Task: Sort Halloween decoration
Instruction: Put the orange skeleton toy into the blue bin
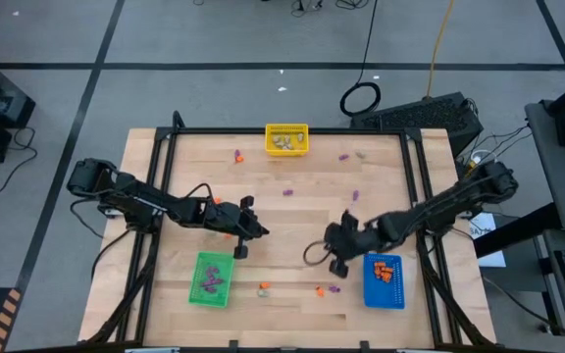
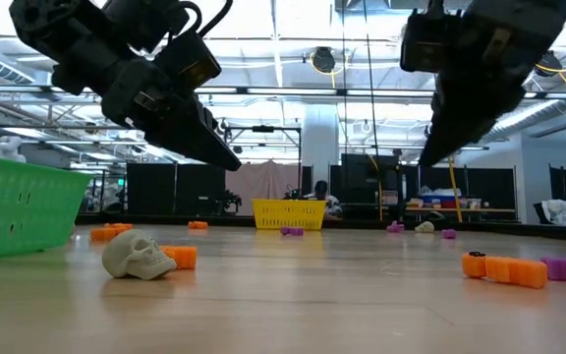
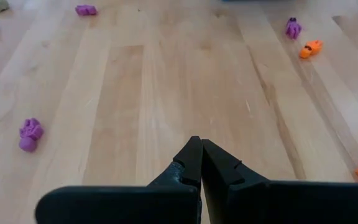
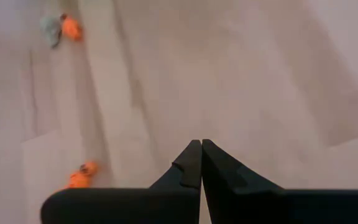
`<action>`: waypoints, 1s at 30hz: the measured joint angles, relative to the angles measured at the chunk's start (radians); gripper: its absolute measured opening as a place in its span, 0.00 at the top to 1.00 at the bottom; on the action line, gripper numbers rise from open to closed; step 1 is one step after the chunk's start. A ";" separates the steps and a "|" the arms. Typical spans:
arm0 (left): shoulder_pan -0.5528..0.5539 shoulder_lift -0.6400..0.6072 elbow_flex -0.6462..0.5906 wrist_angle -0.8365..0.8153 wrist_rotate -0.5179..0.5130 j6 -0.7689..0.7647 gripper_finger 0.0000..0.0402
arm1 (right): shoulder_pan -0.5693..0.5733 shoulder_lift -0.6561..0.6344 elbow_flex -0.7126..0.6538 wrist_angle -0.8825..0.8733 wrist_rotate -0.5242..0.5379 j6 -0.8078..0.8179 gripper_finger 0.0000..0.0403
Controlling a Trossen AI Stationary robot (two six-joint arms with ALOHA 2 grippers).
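The Halloween decoration lies scattered over the wooden table as tiny trinkets: purple ones [image 1: 289, 192] [image 3: 30, 134], orange ones [image 1: 320, 290] [image 4: 79, 176] [image 2: 504, 268] and a pale skull [image 2: 138, 254]. My left gripper [image 1: 261, 232] [image 3: 201, 146] hangs shut above bare wood near the table's middle, holding nothing. My right gripper [image 1: 330, 257] [image 4: 201, 144] is also shut and holds nothing. It slants down over bare wood just left of the blue bin [image 1: 384, 280]. In the low view both fingertips, left [image 2: 234, 165] and right [image 2: 425, 162], hang well clear of the tabletop.
A green bin [image 1: 211, 278] with purple pieces stands at the near left. The blue bin at the near right holds orange pieces. A yellow bin [image 1: 286, 139] stands at the far edge. A black frame [image 1: 165, 157] borders the table. A cable loop [image 1: 314, 253] hangs by the right gripper.
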 joint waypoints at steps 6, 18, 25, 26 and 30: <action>0.000 0.000 0.000 0.005 -0.028 0.000 0.98 | 0.090 0.191 0.180 -0.099 -0.022 0.117 0.93; -0.001 0.000 -0.001 0.009 -0.028 -0.023 0.98 | 0.189 0.474 0.508 -0.343 -0.135 0.369 0.60; 0.000 0.000 -0.001 0.035 -0.026 -0.016 0.98 | 0.194 0.563 0.536 -0.354 -0.124 0.480 0.58; 0.000 0.000 -0.001 0.033 -0.026 -0.016 0.98 | 0.193 0.572 0.538 -0.351 -0.125 0.489 0.59; 0.000 0.000 -0.001 0.034 -0.024 -0.018 0.98 | 0.192 0.593 0.541 -0.361 -0.111 0.516 0.63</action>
